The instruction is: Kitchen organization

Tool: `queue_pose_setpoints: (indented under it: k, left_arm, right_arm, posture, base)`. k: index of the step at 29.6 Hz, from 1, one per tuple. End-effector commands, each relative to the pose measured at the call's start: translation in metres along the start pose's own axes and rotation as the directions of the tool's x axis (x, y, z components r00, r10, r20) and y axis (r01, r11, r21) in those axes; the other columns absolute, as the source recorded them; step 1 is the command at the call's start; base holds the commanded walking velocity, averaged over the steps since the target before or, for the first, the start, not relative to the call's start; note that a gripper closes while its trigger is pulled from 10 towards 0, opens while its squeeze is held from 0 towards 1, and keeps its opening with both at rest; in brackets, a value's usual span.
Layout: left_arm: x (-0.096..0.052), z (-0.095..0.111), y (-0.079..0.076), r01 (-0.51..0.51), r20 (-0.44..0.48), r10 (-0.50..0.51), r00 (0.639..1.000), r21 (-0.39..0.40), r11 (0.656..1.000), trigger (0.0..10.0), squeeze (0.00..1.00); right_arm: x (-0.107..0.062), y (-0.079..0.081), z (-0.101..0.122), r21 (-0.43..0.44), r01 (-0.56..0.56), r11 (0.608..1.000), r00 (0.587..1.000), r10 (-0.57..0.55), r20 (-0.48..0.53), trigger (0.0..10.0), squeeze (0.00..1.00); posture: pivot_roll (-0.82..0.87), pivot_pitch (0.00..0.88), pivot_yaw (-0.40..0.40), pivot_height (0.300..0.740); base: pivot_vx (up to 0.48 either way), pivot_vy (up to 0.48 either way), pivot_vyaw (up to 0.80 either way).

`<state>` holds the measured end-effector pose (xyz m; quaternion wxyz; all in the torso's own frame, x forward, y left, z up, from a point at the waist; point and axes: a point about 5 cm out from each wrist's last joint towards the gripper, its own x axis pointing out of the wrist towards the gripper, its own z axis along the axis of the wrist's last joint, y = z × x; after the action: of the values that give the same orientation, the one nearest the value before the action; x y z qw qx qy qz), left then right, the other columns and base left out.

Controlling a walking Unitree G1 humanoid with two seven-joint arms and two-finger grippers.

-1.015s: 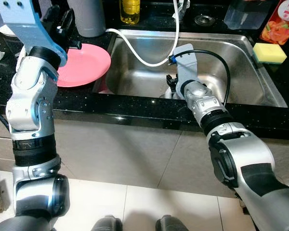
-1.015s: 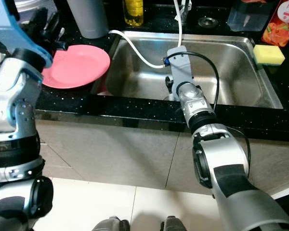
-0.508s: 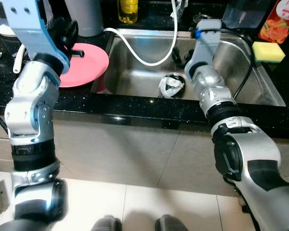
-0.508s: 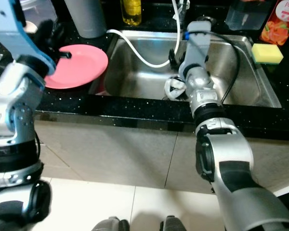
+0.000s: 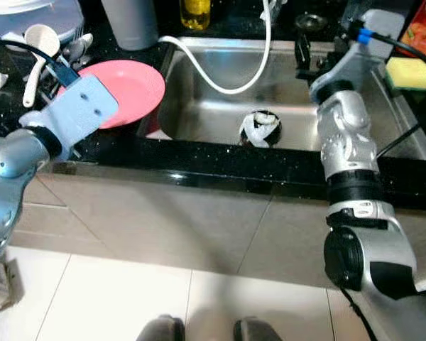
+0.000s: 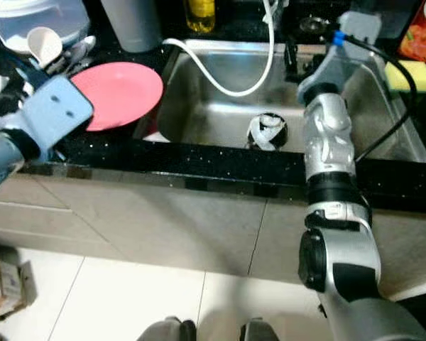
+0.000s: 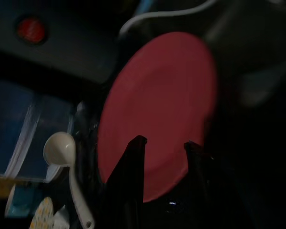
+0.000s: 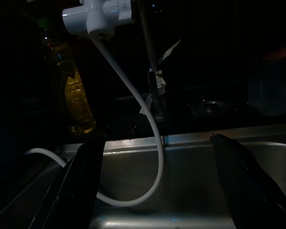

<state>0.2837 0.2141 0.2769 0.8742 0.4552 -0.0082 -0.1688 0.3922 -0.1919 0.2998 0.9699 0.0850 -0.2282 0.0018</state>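
Arms: silver, jointed in rounded segments, with black bands and black ribbed collars between them. Left wrist: pale blue flat plate with two small dark holes. Right wrist: grey plate, a blue connector and a black cable looping down beside the arm. Gripper fingers: long, black, tapered. Feet: dark grey, rounded toes.

Head stereo looks down on sink; wrist views face pink plate, faucet.
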Motion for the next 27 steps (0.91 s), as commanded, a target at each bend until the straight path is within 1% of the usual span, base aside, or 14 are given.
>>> queue_pose_setpoints:
  k: [1,2,4,5,8,9,10,11,15,19,20,22,25,27]
  left_arm:
    - [-0.003,-0.002,-0.005,0.057,-0.023,-0.056,0.998,0.034,0.998,10.0,0.0]
    - [-0.002,-0.01,-0.01,0.087,-0.065,-0.082,0.994,0.072,0.994,10.0,0.0]
    - [0.0,-0.016,-0.01,0.088,-0.088,-0.081,0.993,0.077,0.993,10.0,0.0]
    - [0.002,-0.018,-0.01,0.091,-0.09,-0.085,0.992,0.061,0.994,10.0,0.0]
    - [0.006,-0.023,-0.01,0.098,-0.099,-0.091,0.991,0.063,0.993,10.0,0.0]
    - [0.008,-0.027,-0.008,0.099,-0.116,-0.089,0.989,0.087,0.991,10.0,0.0]
    - [0.008,-0.027,-0.008,0.099,-0.116,-0.089,0.989,0.087,0.991,10.0,0.0]
    - [0.013,-0.033,-0.007,0.105,-0.139,-0.089,0.986,0.114,0.988,10.0,0.0]
    - [0.017,-0.036,-0.007,0.12,-0.145,-0.102,0.984,0.124,0.985,10.0,0.0]
    - [0.029,-0.042,-0.008,0.148,-0.142,-0.13,0.981,0.123,0.981,10.0,0.0]
    - [0.029,-0.042,-0.008,0.148,-0.142,-0.13,0.981,0.123,0.981,10.0,0.0]
    - [0.036,-0.045,-0.007,0.146,-0.142,-0.127,0.982,0.139,0.979,10.0,0.0]
    - [0.045,-0.047,-0.006,0.142,-0.132,-0.117,0.984,0.204,0.969,10.0,0.0]
    - [0.048,-0.047,-0.006,0.142,-0.131,-0.115,0.985,0.219,0.965,10.0,0.0]
  right_arm:
    - [-0.002,-0.001,-0.001,0.006,0.003,1.0,1.0,-0.003,-0.008,10.0,0.0]
    - [-0.004,0.0,0.0,0.011,0.002,1.0,1.0,-0.002,-0.011,10.0,0.0]
    - [-0.005,0.001,0.001,0.014,0.0,1.0,1.0,0.0,-0.013,10.0,0.0]
    - [-0.004,0.002,0.001,0.016,-0.001,1.0,1.0,0.001,-0.013,10.0,0.0]
    - [-0.004,0.004,0.001,0.02,-0.004,1.0,1.0,0.004,-0.015,10.0,0.0]
    - [-0.004,0.005,0.001,0.021,-0.007,1.0,1.0,0.008,-0.014,10.0,0.0]
    - [-0.004,0.005,0.001,0.021,-0.007,1.0,1.0,0.008,-0.014,10.0,0.0]
    - [-0.004,0.006,0.003,0.023,-0.012,1.0,1.0,0.012,-0.012,10.0,0.0]
    - [-0.005,0.006,0.004,0.025,-0.011,1.0,1.0,0.012,-0.013,10.0,0.0]
    - [-0.006,0.005,0.009,0.026,-0.008,1.0,1.0,0.009,-0.005,10.0,0.0]
    - [-0.006,0.005,0.009,0.026,-0.008,1.0,1.0,0.009,-0.005,10.0,0.0]
    - [-0.005,0.004,0.011,0.025,-0.007,1.0,1.0,0.007,-0.002,10.0,0.0]
    - [-0.006,0.004,0.012,0.025,-0.006,1.0,1.0,0.006,0.0,10.0,0.0]
    - [-0.006,0.004,0.012,0.025,-0.006,1.0,1.0,0.006,0.0,10.0,0.0]
  posture:
    - [0.02,0.15,0.068,0.74]
    - [0.02,0.148,0.067,0.74]
    - [0.02,0.144,0.064,0.74]
    - [0.02,0.14,0.064,0.74]
    - [0.01,0.138,0.064,0.74]
    - [0.01,0.137,0.065,0.74]
    - [0.01,0.137,0.065,0.74]
    - [0.01,0.133,0.063,0.74]
    - [0.01,0.131,0.064,0.74]
    - [0.0,0.132,0.065,0.74]
    - [0.0,0.132,0.065,0.74]
    - [-0.01,0.139,0.063,0.74]
    - [-0.01,0.146,0.06,0.74]
    - [-0.01,0.147,0.06,0.74]
  base:
    - [0.0,0.0,0.0]
    - [0.0,0.0,0.0]
    - [0.0,0.0,0.0]
    - [0.0,0.0,0.0]
    - [0.0,0.0,0.0]
    - [0.0,0.0,0.0]
    - [0.0,0.0,0.0]
    - [0.0,0.0,0.0]
    - [0.0,0.0,0.0]
    - [0.0,0.0,0.0]
    - [0.0,0.0,0.0]
    - [0.0,0.0,0.0]
    - [0.0,0.0,0.0]
    - [0.0,0.0,0.0]
